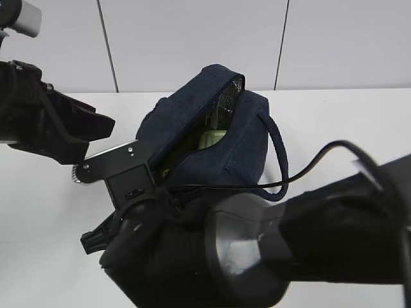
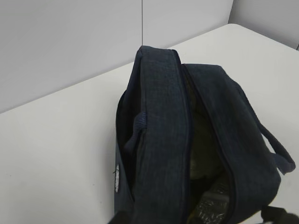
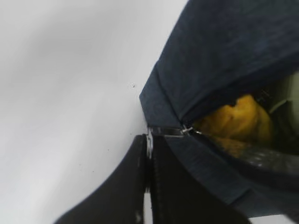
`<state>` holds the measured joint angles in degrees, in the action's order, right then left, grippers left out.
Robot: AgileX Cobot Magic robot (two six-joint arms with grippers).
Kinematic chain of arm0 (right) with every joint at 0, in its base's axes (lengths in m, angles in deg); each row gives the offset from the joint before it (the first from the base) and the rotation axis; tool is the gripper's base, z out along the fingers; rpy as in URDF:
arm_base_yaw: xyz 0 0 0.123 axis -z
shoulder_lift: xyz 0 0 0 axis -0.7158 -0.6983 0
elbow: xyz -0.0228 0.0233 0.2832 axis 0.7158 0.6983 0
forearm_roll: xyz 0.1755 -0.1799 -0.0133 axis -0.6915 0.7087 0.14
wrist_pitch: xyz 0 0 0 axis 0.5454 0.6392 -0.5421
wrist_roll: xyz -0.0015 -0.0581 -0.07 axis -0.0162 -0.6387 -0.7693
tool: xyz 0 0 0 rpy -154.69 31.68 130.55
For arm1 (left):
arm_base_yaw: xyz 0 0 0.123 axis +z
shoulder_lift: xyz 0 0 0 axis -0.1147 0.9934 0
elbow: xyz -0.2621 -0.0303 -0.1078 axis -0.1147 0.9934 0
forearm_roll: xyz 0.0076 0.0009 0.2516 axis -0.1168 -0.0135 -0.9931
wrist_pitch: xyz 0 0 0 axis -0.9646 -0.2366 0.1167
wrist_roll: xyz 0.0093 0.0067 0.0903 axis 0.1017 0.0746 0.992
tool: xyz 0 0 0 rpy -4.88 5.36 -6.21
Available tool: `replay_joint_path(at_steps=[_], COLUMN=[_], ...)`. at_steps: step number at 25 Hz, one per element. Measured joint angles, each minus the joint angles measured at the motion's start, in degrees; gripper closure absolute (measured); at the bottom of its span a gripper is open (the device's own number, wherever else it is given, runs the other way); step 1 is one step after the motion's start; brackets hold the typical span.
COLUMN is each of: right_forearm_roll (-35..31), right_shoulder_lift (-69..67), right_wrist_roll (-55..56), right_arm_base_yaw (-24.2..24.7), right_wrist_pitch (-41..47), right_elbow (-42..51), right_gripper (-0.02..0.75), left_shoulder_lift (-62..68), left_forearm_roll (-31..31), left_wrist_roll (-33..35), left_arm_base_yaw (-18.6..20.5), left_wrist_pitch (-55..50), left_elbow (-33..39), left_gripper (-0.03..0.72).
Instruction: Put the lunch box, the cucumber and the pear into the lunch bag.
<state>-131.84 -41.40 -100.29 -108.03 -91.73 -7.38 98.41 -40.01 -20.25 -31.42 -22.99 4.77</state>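
Lunch bag [image 1: 212, 135]: on the white bench [image 1: 51, 212], top gaping.
Lunch box [image 1: 212, 138]: inside bag.
Pear [image 3: 243, 116]: inside bag.
Right fingers [image 3: 148, 154]: clenched on zipper pull [image 3: 166, 131].
Left fingers: grip unclear.

A white tabletop [image 1: 51, 212] stood in front of a pale wall [image 1: 192, 38] with thin dark lines.
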Motion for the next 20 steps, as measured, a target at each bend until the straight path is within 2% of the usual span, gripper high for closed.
replay_joint_path(at_steps=[7, 20], right_forearm_roll=[-6.9, -8.4], right_shoulder_lift=[5.5, 9.1], right_wrist_roll=[-10.9, -19.5], right_arm_base_yaw=[0.0, 0.0], right_wrist_pitch=[-0.1, -1.8], right_elbow=[0.2, 0.4], right_gripper=[0.738, 0.738], left_shoulder_lift=[0.0, -0.1], left_forearm_roll=[0.0, 0.7], left_wrist_roll=[0.0, -0.1], left_arm_base_yaw=[0.0, 0.0], left_wrist_pitch=[0.1, 0.2], left_elbow=[0.0, 0.0], left_gripper=[0.446, 0.447])
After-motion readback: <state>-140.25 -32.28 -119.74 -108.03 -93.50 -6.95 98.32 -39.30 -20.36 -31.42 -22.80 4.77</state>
